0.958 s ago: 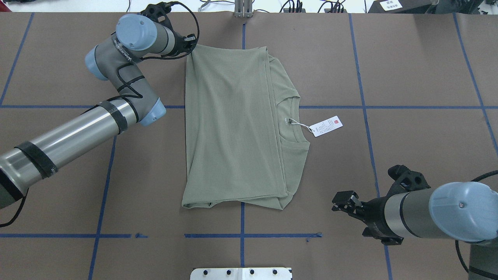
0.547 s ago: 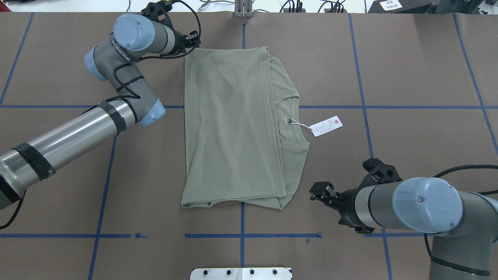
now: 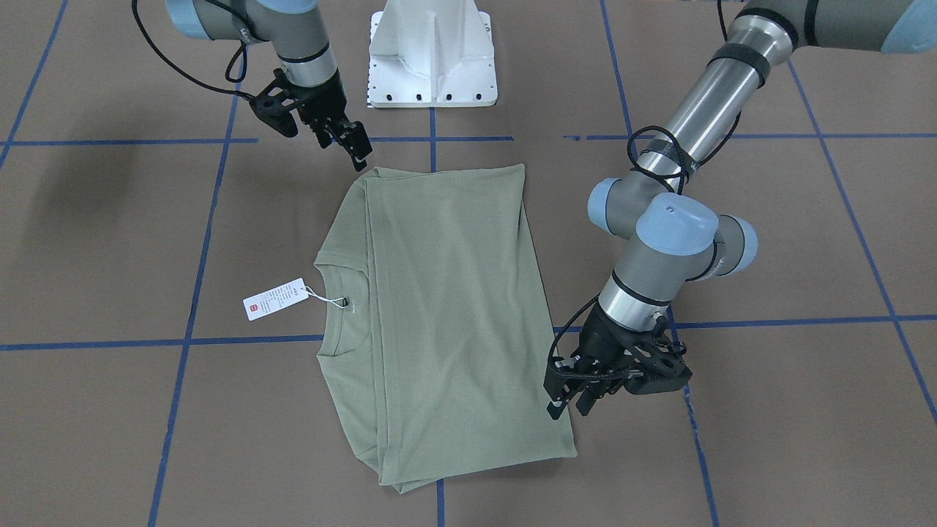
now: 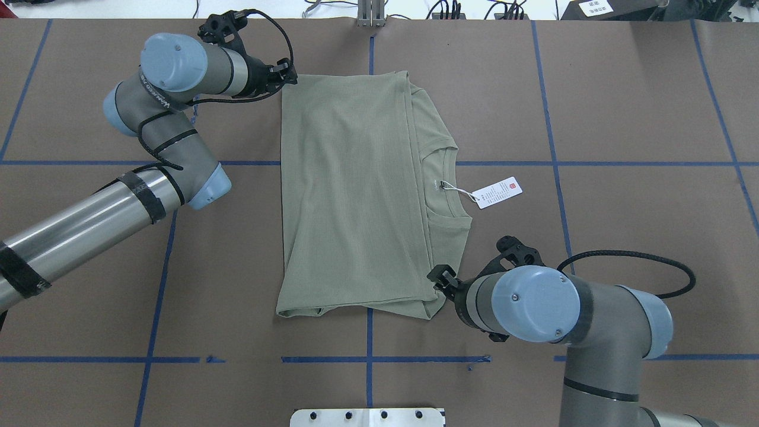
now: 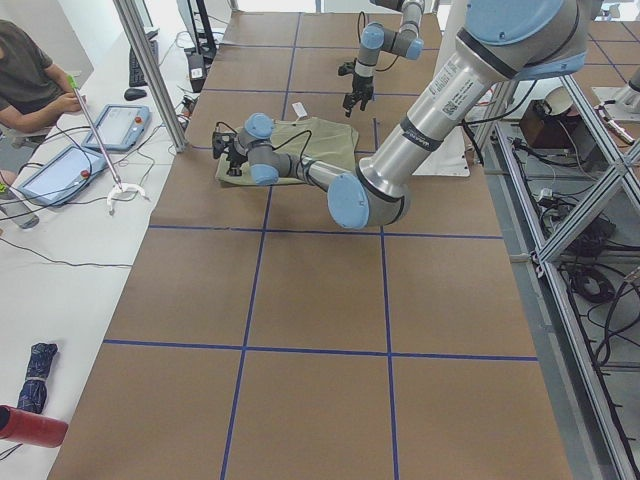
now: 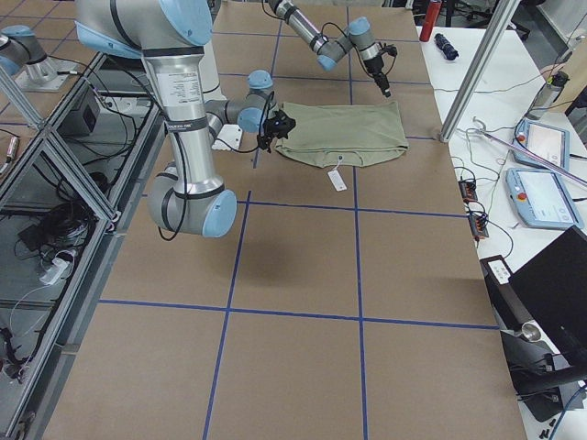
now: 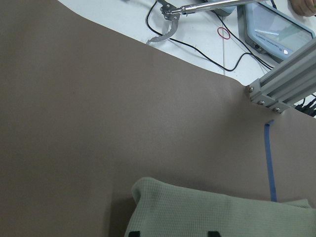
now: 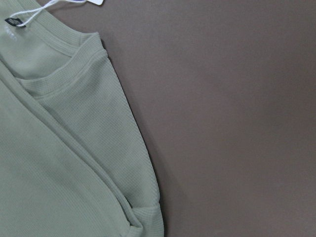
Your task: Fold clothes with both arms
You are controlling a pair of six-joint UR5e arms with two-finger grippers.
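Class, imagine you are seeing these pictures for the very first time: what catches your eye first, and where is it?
The sage-green shirt, folded into a long panel, lies mid-way across the brown table, its white hang tag sticking out from the collar on the robot's right. The two grippers are by opposite corners of it: the left gripper at the far left corner, the right gripper at the near right one.

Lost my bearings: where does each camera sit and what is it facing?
Front-facing: across the table, facing the robot; both arms, base, shirt.
Overhead: behind the robot, looking down; both arms.
Exterior left: left table end; left arm near.
Exterior right: right end; right arm near.
Left wrist: shirt corner; pincer fingertips.
Right wrist: collar; no pincer.
Shared: hang tag in front-facing, overhead.
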